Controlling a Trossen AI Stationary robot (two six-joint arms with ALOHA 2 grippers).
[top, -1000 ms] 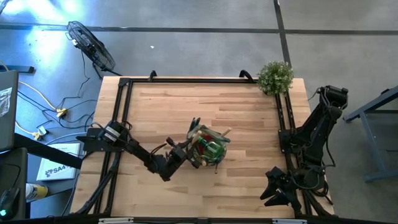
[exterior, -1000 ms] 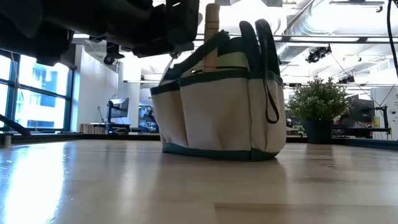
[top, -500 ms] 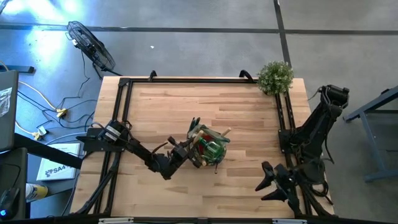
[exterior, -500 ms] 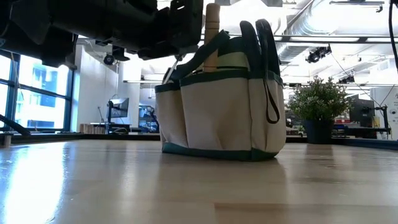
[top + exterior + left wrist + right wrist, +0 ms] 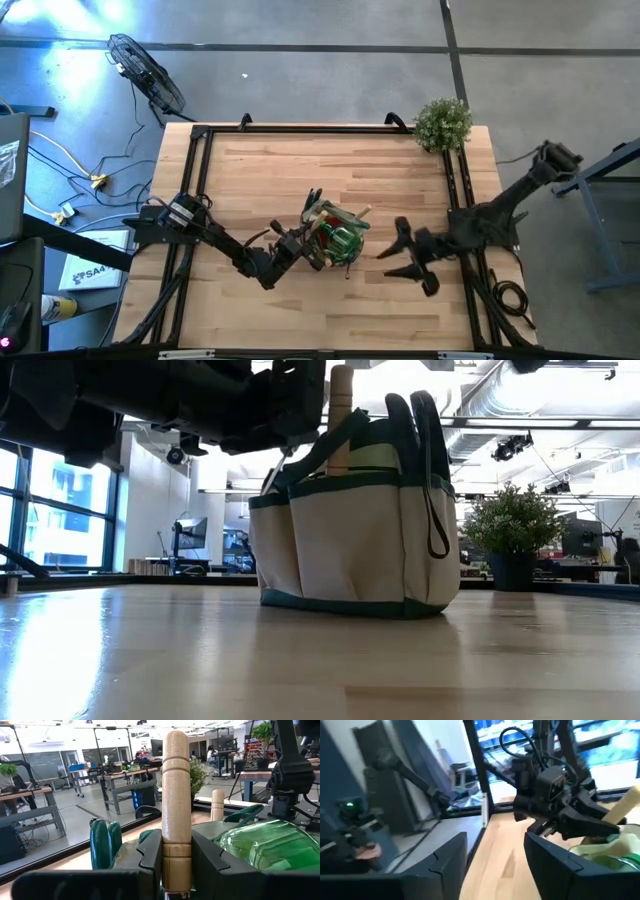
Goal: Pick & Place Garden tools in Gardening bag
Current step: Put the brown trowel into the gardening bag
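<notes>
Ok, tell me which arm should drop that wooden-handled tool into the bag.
Left. Its end effector is shut on the tool, held upright right at the bag. The right end effector is open, holds nothing, and is apart from the bag, on its other side.

Beige bag (image 5: 355,545), dark-green trim; pale wooden handle (image 5: 176,810)

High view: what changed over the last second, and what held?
The right gripper swung from the table's near right corner in toward the bag, fingers open. The left gripper stayed shut on a wooden handle at the bag. Bag and plant did not move.
</notes>
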